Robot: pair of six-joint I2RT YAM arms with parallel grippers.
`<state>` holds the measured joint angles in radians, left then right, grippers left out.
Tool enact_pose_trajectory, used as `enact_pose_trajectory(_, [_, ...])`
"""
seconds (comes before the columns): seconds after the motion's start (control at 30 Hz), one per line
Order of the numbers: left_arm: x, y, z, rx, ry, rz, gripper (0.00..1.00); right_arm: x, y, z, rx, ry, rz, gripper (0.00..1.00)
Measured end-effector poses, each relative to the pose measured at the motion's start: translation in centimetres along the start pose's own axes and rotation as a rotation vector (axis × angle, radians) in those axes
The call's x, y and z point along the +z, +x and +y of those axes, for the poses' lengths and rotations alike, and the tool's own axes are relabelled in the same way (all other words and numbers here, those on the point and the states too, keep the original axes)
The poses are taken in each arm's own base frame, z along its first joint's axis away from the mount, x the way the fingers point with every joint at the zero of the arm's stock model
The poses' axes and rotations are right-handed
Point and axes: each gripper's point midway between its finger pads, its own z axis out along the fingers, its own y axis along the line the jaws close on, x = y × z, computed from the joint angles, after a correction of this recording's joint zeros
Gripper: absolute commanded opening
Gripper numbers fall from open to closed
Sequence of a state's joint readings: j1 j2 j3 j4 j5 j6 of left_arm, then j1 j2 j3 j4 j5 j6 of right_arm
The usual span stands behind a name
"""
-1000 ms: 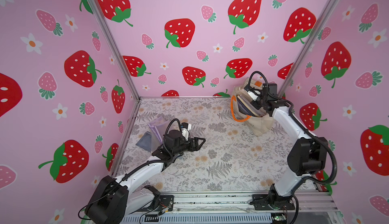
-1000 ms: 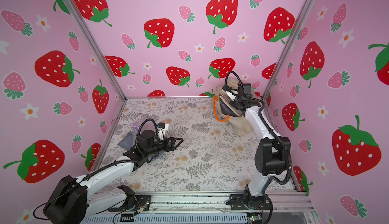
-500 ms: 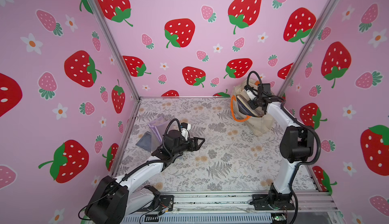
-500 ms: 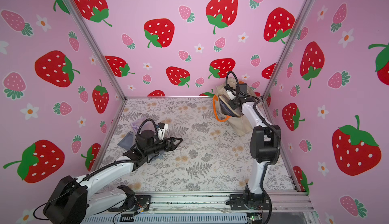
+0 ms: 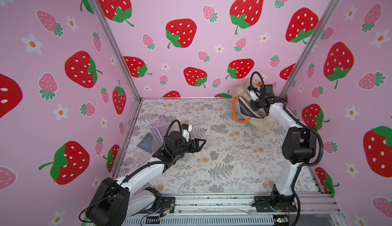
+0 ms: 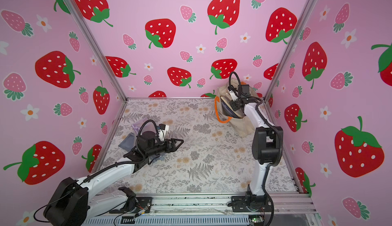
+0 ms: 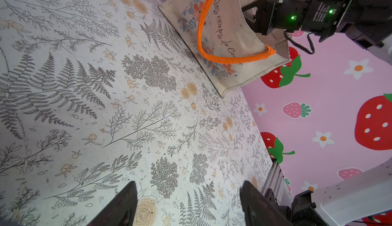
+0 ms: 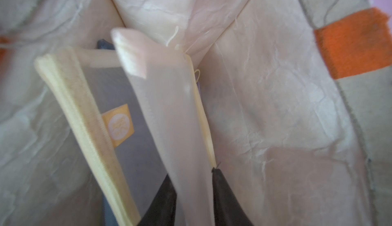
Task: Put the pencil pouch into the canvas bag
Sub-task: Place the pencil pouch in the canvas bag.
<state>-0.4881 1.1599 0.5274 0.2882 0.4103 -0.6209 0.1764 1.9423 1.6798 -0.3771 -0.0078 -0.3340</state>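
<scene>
Pouch (image 8: 165,108) is down inside the bag (image 8: 275,108), next to a grey pouch (image 8: 131,133). Right gripper (image 8: 193,175) straddles it, can't tell if it's actually pinching. Left gripper (image 7: 188,183) is spread wide and empty over the table (image 7: 84,87).

From here I see the table (image 5: 222,161) covered in a pale sheet printed with grey ferns and orange blossoms. At its far right corner the canvas bag (image 5: 263,127) stands on it, mouth open upward. Well apart, near the left edge, a lilac see-through pouch (image 5: 158,127) lies flat touching a grey-blue pouch (image 5: 146,143), both partly hidden in both top views
</scene>
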Motion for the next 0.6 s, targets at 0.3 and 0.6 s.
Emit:
enact_pose_trajectory(0.3, [0.0,0.3,0.5,-0.02,-0.021,0.011,0.78,-1.0,-0.7,1.8,0.107,-0.092,-0.068,0.1])
enact_pose_trajectory(0.6, [-0.8,1.2,2.1,-0.043,-0.123,0.04,0.77,-1.0,-1.1,2.6,0.161,-0.143,-0.081,0.33])
